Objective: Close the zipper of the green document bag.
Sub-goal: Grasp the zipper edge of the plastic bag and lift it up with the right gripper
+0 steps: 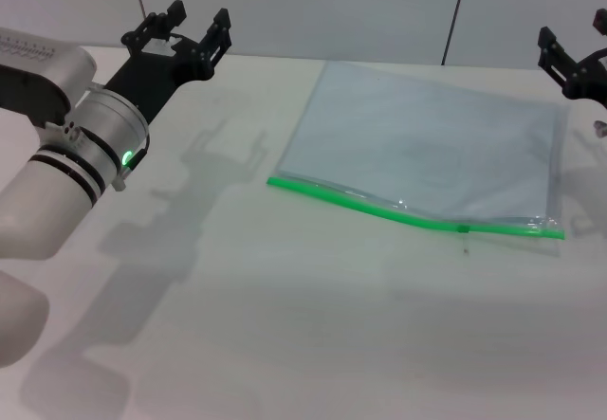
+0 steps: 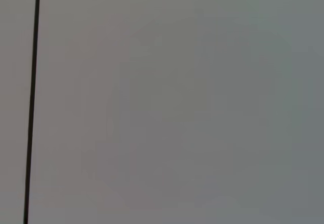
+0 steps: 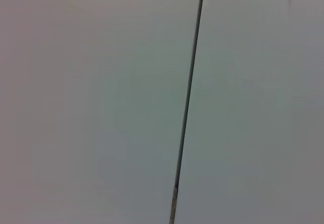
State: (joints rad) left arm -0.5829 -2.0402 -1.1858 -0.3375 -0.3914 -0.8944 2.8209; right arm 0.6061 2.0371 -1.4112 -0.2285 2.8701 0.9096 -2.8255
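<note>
The green document bag [image 1: 427, 145] lies flat on the white table, right of centre in the head view. It is translucent bluish plastic. Its zipper [image 1: 379, 209], a bright green strip, runs along the near long edge. A small dark slider tab [image 1: 464, 228] sits on that strip toward its right end. My left gripper [image 1: 197, 24] is raised at the far left, well away from the bag, fingers apart and empty. My right gripper [image 1: 572, 48] shows only partly at the right edge, beyond the bag's far right corner. Both wrist views show only plain wall.
The white table [image 1: 285, 325] stretches in front of and to the left of the bag. A pale wall with dark vertical seams [image 1: 453, 12] stands behind the table. My left arm [image 1: 66, 145] casts a shadow on the table beside the bag.
</note>
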